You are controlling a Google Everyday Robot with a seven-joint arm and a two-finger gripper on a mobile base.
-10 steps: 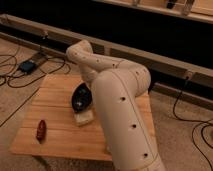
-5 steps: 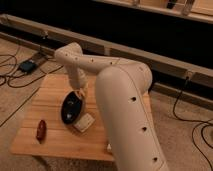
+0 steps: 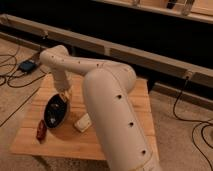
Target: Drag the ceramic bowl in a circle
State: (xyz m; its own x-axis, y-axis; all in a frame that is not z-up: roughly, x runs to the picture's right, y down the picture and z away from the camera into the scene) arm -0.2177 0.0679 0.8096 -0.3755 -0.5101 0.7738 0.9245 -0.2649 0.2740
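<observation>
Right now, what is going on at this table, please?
A robot arm reaches down onto the wooden table, and its tool is at the rim of the ceramic bowl, on the side farther from the camera. The bowl looks tilted. A small reddish object and a pale block lie close beside the bowl.

Hand [image 3: 63, 98] is noted at the far rim of the bowl [image 3: 55, 114], on the left half of the surface [image 3: 65, 142]. Room at the near left is narrowed by a red object [image 3: 41, 131] just beside the bowl, and at the right by a pale block [image 3: 82, 123] near it. The right half is partly hidden by the arm [image 3: 115, 110]. Bare wood is seen left of the bowl.
</observation>
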